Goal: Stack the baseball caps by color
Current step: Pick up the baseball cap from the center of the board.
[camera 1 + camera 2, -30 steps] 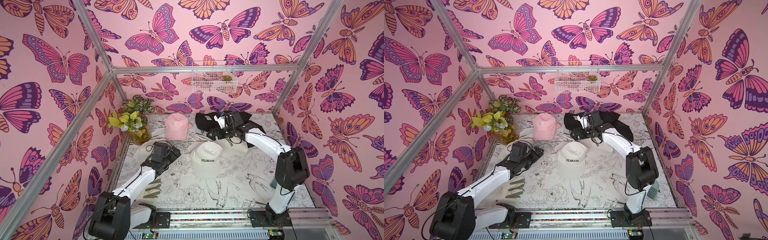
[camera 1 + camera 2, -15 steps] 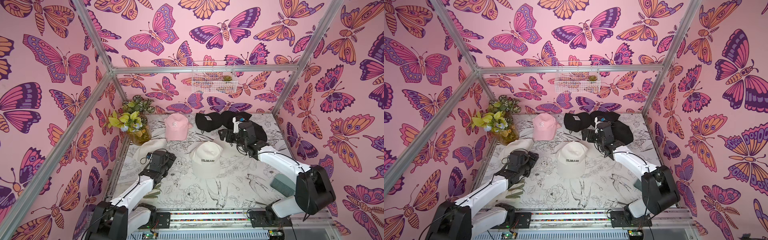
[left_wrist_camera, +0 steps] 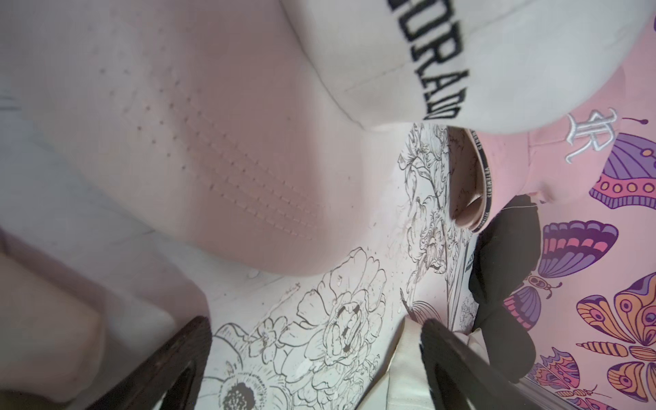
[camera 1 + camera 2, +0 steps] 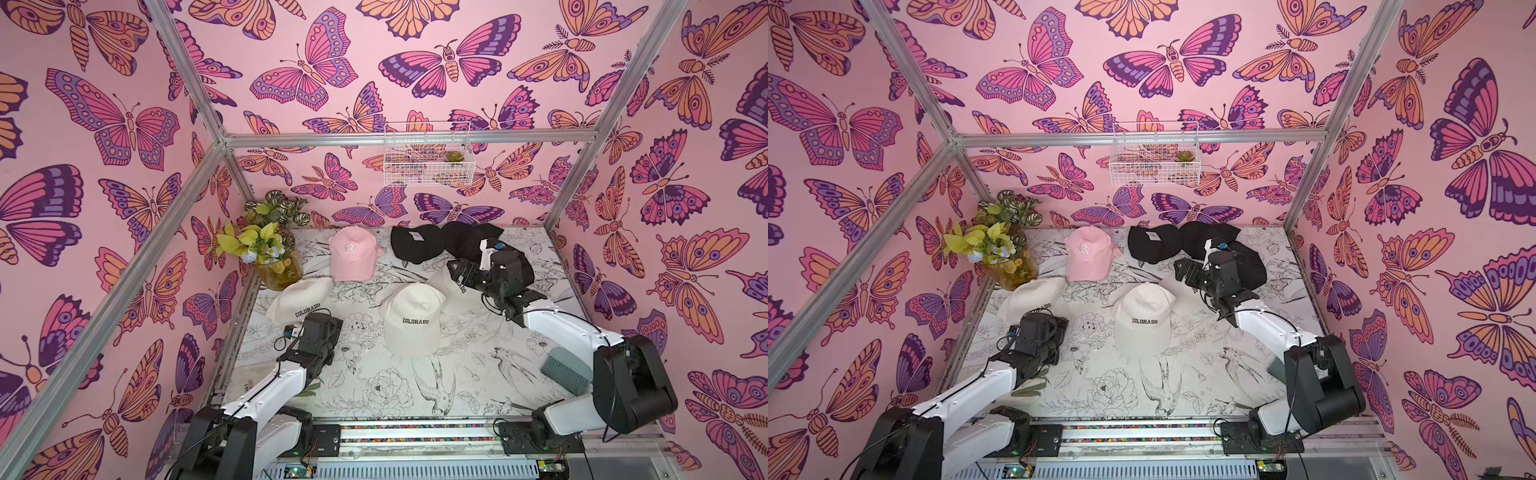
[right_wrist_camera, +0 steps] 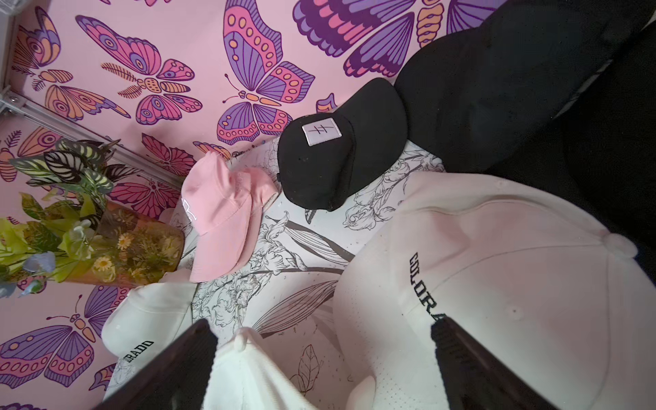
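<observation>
Top views: the surface (image 4: 374,386) carries caps in three colours.
- The centre cream cap (image 4: 409,320), lettered "COLORADO" in black, lies near the middle.
- The left cream cap (image 4: 297,297), with the same lettering, lies at 9 o'clock, just beside the flower vase (image 4: 274,266) at 10 o'clock.
- The right cream cap (image 4: 444,286) lies against the centre cream cap at 2 o'clock. The right tool (image 4: 459,270) hangs over it and partly covers its lettering.
- The pink cap (image 4: 351,253), with a white gothic monogram, lies at 11 o'clock.
- The patched black cap (image 4: 415,245) lies at 1 o'clock. More black caps (image 4: 469,239) are heaped beside it, partly behind the right arm.
- The left tool (image 4: 322,328) sits at the brim of the left cream cap.
- A brush (image 4: 567,370) lies at 4 o'clock.

Left wrist view: the left tool (image 3: 312,340) stands spread, with bare printed surface between its fingers. The brim of the left cream cap is close ahead, and the letters "ORADO" show. Beyond it the monogram of the pink cap (image 3: 589,138) is visible. A cap's inner band there appears to read "VETEMENTS".

Right wrist view: the right tool (image 5: 319,337) stands spread and pinches nothing. The crown of the centre cream cap shows between its fingers. One finger crosses the lettering of the right cream cap, leaving "COLORA" readable. Contact cannot be determined. The left cream cap shows "RADO". The white patch bears thin crossed strokes and no readable word.
</observation>
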You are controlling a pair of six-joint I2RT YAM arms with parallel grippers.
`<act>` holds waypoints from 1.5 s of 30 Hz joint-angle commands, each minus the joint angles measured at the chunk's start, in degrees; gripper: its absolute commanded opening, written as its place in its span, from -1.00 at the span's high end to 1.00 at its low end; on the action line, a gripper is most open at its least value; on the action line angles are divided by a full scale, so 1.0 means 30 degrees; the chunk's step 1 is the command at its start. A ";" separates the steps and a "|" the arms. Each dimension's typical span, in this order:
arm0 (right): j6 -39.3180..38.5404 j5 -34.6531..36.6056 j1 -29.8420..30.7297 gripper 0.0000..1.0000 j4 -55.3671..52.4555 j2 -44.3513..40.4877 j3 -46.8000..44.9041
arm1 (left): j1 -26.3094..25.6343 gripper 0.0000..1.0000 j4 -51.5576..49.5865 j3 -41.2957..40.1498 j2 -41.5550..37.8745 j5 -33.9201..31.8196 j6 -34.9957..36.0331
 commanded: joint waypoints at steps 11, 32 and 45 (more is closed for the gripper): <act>-0.0132 0.3102 -0.0372 -0.98 -0.0189 -0.2611 -0.1321 | 0.0390 -0.71 0.5229 -0.1807 0.2838 -0.2593 0.0274; 0.1374 0.4244 -0.0755 -1.00 0.0253 -0.3217 -0.1995 | 0.2891 0.35 1.1244 -0.2184 0.5183 -0.1799 0.3929; 0.2198 0.6036 -0.0763 -0.98 0.1359 -0.3541 -0.2900 | 0.2908 1.00 0.6953 -0.1818 0.0766 -0.0958 0.6101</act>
